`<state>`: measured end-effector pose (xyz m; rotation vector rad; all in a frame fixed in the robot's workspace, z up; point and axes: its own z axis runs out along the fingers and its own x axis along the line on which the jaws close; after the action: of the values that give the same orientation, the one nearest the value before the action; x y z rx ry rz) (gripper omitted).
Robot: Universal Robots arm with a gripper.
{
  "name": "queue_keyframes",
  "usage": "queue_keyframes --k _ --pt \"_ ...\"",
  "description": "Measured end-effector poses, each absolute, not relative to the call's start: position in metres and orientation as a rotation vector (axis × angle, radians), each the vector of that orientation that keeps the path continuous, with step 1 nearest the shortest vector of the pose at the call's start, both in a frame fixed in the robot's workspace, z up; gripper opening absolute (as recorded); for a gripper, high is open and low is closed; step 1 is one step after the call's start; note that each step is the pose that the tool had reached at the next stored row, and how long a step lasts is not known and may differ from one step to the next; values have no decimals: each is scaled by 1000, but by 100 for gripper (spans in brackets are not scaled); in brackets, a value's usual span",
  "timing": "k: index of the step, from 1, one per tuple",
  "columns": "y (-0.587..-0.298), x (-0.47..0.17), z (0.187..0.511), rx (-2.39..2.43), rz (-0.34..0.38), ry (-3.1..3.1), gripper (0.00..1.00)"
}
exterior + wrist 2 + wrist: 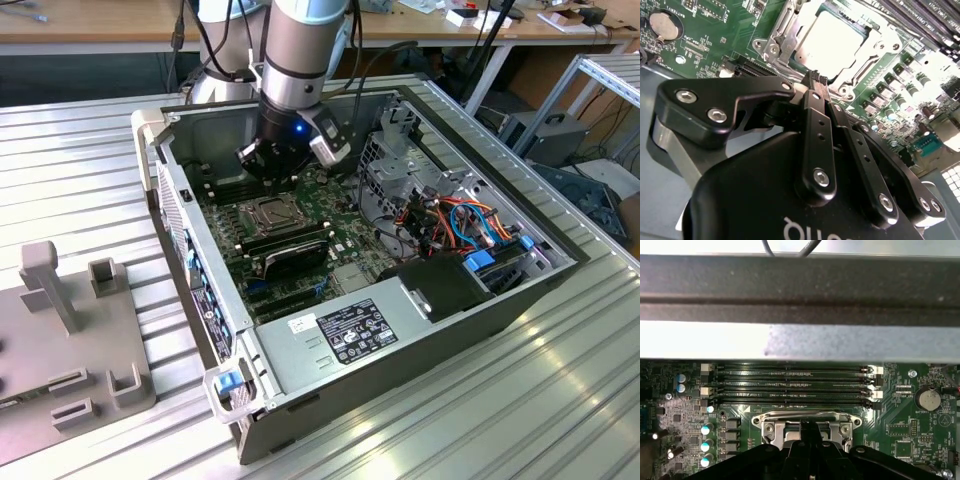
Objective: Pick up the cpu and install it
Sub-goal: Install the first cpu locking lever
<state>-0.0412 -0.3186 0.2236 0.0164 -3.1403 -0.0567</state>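
- Inside the open computer case (420, 330), which lies on its side on the ribbed metal bench (90, 180), one robot arm (300, 50) reaches down over the green motherboard (345, 240).
- One end effector (816, 79) hangs just above the socket; in the second wrist view its two black fingers (812, 120) are pressed together with no gap at the tips, and nothing is between them.
- One cpu (832, 40), with a pale grey metal top, lies flat in the socket frame (785, 37), just past the fingertips. The shiny frame surrounds it on the board.
- In the first wrist view, four long memory slots (790, 385) run side by side beside the frame (805, 422), all of them without modules as far as I can see.
- One round coin battery (929, 400) sits on the board, well apart from the socket.
- In the exterior view, one black expansion card (290, 252) stands just beside the socket, and one power supply box (350, 335) with a white label is along the near wall of the case.
- One grey fixture plate (60, 340) with several upright blocks rests on the bench at the exterior view's left, well apart from the case.
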Motion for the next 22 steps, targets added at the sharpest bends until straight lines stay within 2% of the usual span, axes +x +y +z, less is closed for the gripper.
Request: queue_keyframes --k 4,7,19,22 --pt "-319 -41 225 15 -35 -3141 11" --pt "-319 -41 225 14 13 -3141 11" --pt "-338 -42 225 14 13 -3153 11" --pt "-340 -45 244 16 3 -3165 11"
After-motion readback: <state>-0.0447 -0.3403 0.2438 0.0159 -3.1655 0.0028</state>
